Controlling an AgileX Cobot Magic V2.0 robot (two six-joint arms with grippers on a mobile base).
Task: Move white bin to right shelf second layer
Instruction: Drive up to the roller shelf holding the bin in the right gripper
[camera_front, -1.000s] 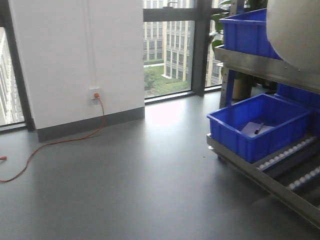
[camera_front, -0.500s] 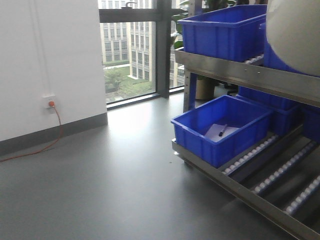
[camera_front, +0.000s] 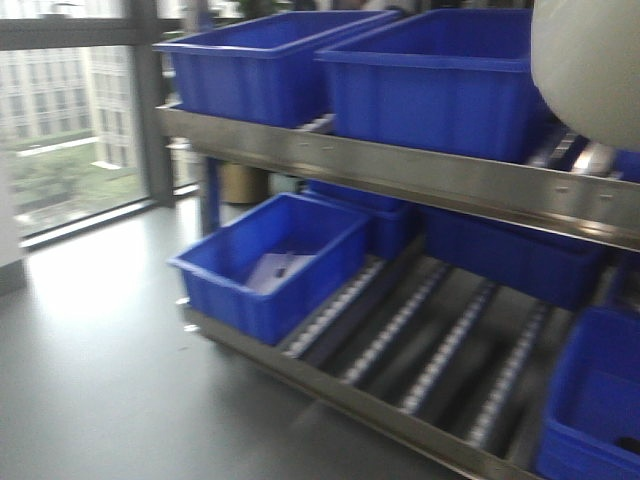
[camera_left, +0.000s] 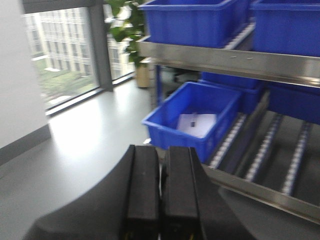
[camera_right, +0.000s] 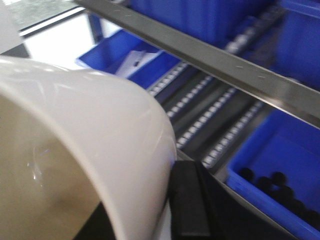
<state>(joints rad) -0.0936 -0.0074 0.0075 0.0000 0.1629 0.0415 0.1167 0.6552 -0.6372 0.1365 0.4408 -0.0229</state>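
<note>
Transport explains the hold: the white bin (camera_front: 590, 70) hangs in the air at the top right of the front view, near the camera and in front of the rack, resting on nothing. In the right wrist view its glossy wall fills the left half, and the right gripper (camera_right: 172, 210) clamps that wall near the rim, one black finger (camera_right: 190, 205) showing outside. The inner finger is hidden. Carrying it this high probably serves to clear the riveted front rail. The left gripper (camera_left: 161, 190) has its two pads pressed together on nothing and sits low in front of the rack, apparently kept out of the way.

I take the level behind that rail for the right shelf second layer (camera_front: 420, 178). Two large blue crates (camera_front: 440, 80) stand side by side on it, and roller tracks show just right of them, partly behind the bin. That open lane looks like the likely landing spot, though blur leaves its width uncertain.

On the bottom level sloping roller tracks (camera_front: 430, 340) run toward the near edge. At their left end stands a blue crate (camera_front: 275, 265) holding a sheet of paper and a small dark object. Another crate (camera_right: 280, 185), at the right, holds dark round things.

The floor (camera_front: 90, 380) is smooth, grey and reflective. A tall window (camera_front: 70, 120) on the far left shows buildings and greenery, and a potted plant (camera_left: 125, 20) stands beside the rack's far end.
</note>
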